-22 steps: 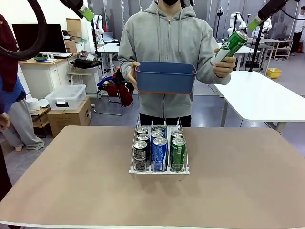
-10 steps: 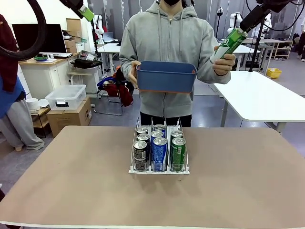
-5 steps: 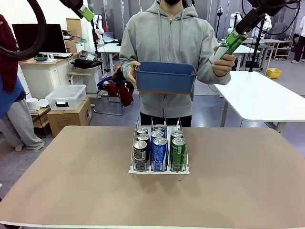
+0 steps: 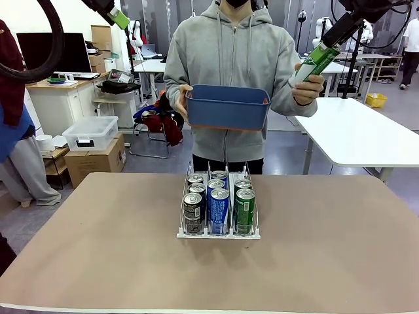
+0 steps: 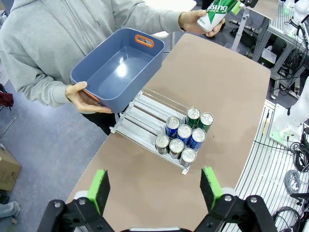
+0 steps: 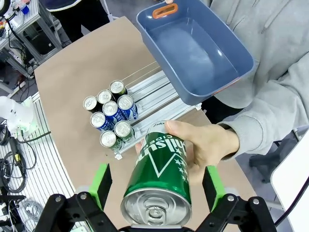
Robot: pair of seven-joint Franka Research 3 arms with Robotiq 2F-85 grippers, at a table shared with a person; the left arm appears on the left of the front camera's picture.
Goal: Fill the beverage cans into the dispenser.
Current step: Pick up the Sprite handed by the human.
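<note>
Right tool (image 6: 157, 191): released, jaws straddling green can (image 6: 159, 181) held by person's hand (image 6: 205, 145), upper right; closer than before. Left tool (image 5: 154, 191): released, unchanged. Dispenser (image 4: 219, 232), mid-counter (image 4: 98, 248), unchanged. Blue bin (image 4: 227, 104) unmoved.

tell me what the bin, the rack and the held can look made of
Bin: looks like matte blue plastic, moulded walls with a soft sheen and an orange handle insert. Rack: seemingly clear plastic dividers on a white base edge; you can see through them. Green can: metal, probably aluminium, glossy printed body and bare silver top.
</note>
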